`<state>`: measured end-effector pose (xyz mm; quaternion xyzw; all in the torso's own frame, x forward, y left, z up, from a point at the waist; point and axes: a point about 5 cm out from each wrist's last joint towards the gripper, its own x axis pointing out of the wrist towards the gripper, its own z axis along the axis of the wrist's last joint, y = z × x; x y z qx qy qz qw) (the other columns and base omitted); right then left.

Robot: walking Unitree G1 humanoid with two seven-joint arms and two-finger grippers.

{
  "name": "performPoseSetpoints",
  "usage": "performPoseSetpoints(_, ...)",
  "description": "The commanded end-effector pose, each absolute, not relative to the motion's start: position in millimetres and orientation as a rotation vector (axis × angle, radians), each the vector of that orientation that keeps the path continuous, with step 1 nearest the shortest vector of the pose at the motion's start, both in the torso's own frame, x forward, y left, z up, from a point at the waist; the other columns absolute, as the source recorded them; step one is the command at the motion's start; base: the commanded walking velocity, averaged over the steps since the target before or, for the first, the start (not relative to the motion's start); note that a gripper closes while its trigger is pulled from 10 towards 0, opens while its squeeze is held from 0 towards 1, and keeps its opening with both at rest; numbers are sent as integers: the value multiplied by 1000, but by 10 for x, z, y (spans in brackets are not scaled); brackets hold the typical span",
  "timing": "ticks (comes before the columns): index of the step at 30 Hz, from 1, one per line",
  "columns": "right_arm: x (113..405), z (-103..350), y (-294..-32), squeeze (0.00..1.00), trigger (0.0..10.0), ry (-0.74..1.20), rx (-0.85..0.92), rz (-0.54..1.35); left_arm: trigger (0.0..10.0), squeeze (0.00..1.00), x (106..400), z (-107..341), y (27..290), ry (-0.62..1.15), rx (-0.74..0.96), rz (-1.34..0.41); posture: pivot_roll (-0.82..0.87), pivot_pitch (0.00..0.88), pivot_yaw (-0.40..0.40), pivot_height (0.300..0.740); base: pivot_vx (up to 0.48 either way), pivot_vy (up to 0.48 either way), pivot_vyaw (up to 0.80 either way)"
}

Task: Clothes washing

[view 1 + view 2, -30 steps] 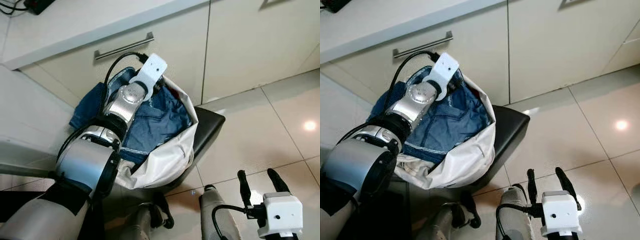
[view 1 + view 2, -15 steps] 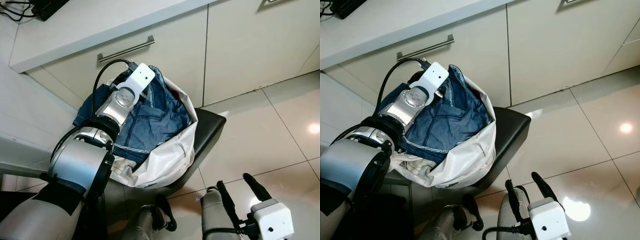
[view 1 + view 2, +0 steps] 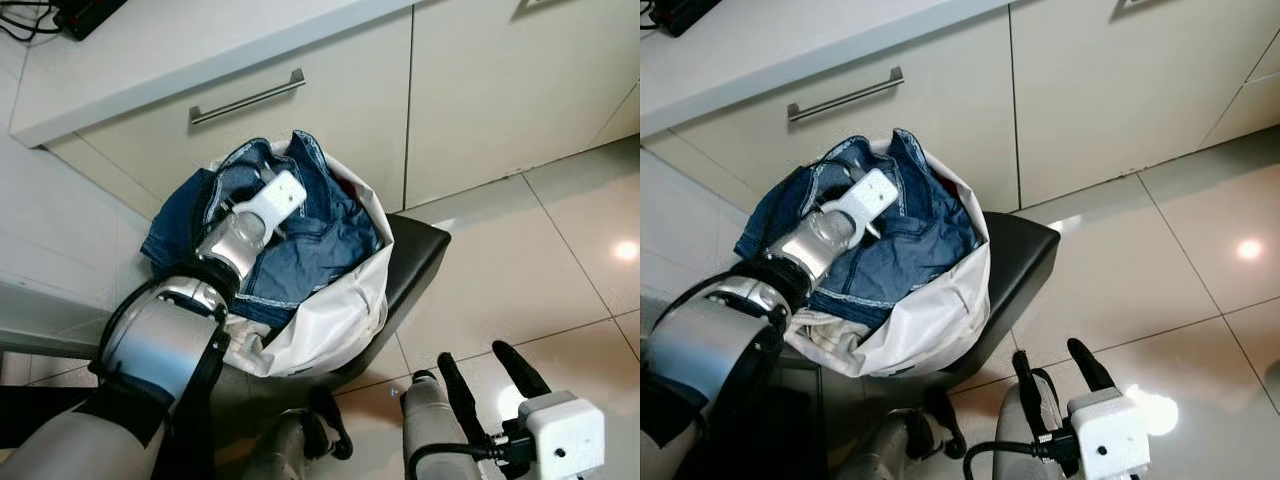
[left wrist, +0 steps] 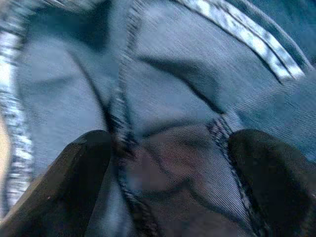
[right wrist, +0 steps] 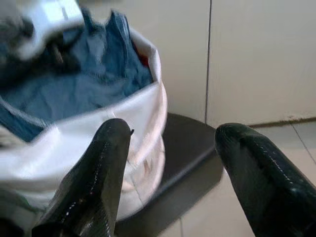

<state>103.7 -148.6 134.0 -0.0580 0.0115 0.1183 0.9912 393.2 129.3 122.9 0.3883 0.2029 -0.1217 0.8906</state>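
Inside the laundry bag [image 3: 330, 310], jeans [image 3: 300, 255] are straddled by the spread left end effector [image 4: 163, 163]; nothing removed yet.

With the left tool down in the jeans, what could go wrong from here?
1. The white laundry bag sits on a small black stool; a hard pull could tip it.
2. The denim jeans drape over the bag's rim, so they could spill onto the floor.
3. The left tool has its fingers spread, so it may catch only a fold.
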Motion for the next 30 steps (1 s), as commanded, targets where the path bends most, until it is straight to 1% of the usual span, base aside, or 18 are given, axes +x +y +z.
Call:
performPoseSetpoints(1, 995, 1379, -1428, 0, 10000, 36, -78, 264, 10000, 0, 3867, 1092, 1395, 483, 837, -246, -564, 359, 266, 740, 0, 0, 0)
performPoseSetpoints(4, 946, 1435, -1394, 0, 10000, 48, -102, 332, 10000, 0, 3819, 998, 1378, 506, 849, -261, -574, 373, 258, 740, 0, 0, 0)
performPoseSetpoints(5, 936, 1402, -1421, 0, 10000, 62, -167, 358, 10000, 0, 3796, 956, 1372, 515, 850, -262, -577, 377, 255, 740, 0, 0, 0)
performPoseSetpoints(9, 975, 1380, -1485, 0, 10000, 71, -223, 349, 10000, 0, 3747, 869, 1361, 538, 889, -282, -571, 381, 247, 740, 0, 0, 0)
performPoseSetpoints(13, 992, 1390, -1500, 0, 10000, 71, -217, 338, 10000, 0, 3717, 818, 1339, 557, 893, -301, -569, 382, 244, 740, 0, 0, 0)
performPoseSetpoints(17, 1006, 1417, -1455, 0, 10000, 70, -191, 341, 10000, 0, 3609, 657, 1246, 637, 817, -363, -574, 386, 234, 740, 0, 0, 0)
performPoseSetpoints(19, 1006, 1418, -1441, 0, 10000, 71, -189, 345, 10000, 0, 3590, 631, 1231, 648, 810, -373, -574, 386, 234, 740, 0, 0, 0)
performPoseSetpoints(20, 1005, 1416, -1436, 0, 10000, 72, -188, 346, 9529, 0, 3579, 616, 1222, 652, 814, -380, -578, 384, 233, 740, 0, 0, 0)
performPoseSetpoints(22, 1005, 1414, -1436, 0, 10000, 73, -189, 345, 9529, 0, 3577, 612, 1220, 652, 816, -381, -578, 384, 233, 740, 0, 0, 0)
performPoseSetpoints(23, 1008, 1412, -1436, 0, 10000, 74, -187, 339, 0, 0, 3562, 594, 1195, 658, 787, -400, -576, 383, 234, 740, 0, 0, 0)
performPoseSetpoints(30, 1018, 1403, -1435, 0, 10000, 82, -179, 324, 0, 0, 3559, 594, 1116, 594, 826, -447, -572, 382, 234, 740, 0, 0, 0)
